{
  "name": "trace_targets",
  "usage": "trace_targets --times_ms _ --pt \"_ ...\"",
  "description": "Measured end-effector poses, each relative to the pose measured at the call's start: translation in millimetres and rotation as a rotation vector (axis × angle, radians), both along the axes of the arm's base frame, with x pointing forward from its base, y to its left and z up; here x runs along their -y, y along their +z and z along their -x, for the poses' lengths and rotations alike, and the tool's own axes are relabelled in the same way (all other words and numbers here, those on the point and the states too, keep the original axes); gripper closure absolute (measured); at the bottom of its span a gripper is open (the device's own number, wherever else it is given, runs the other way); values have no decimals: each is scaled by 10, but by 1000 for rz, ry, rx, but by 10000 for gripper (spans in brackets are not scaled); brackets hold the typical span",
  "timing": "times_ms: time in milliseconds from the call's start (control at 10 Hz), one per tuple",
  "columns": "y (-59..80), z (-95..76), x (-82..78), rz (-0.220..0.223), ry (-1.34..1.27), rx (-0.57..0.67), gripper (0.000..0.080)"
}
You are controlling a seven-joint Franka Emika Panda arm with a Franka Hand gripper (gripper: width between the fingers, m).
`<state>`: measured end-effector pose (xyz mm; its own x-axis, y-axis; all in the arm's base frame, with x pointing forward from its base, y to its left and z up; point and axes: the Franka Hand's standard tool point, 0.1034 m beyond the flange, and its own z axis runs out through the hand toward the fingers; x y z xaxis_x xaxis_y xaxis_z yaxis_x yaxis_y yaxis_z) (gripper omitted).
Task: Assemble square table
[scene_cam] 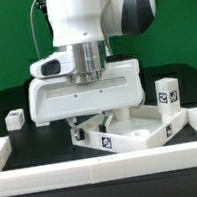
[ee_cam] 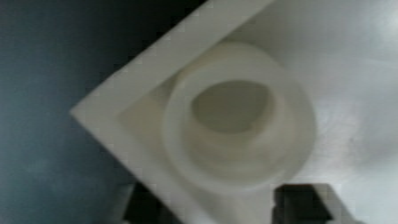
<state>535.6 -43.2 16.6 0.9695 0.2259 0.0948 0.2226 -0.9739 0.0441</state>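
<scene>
The square table top (scene_cam: 127, 135) is a white tray-like plate with black-white tags on its rim. It lies turned corner-forward at the middle of the table. My gripper (scene_cam: 101, 119) is lowered onto its left part. In the wrist view a corner of the top (ee_cam: 134, 110) with a round socket (ee_cam: 231, 105) fills the frame. My gripper (ee_cam: 228, 205) has its two dark fingers (ee_cam: 153, 206) on either side of white plastic that fills the gap between them. One white tagged leg (scene_cam: 14, 119) lies at the exterior view's left. Another leg (scene_cam: 167, 93) stands at the right.
Long white border rails (scene_cam: 106, 168) run along the front and up both sides of the black table. The arm's wide white wrist body (scene_cam: 85, 88) hangs over the top's back part and hides it.
</scene>
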Motion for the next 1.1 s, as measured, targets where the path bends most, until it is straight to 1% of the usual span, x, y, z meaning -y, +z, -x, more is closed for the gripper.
trace_targets --times_ms 100,1100 --pt "0 12 20 6 20 -4 617" --pt "0 13 28 8 25 -4 617"
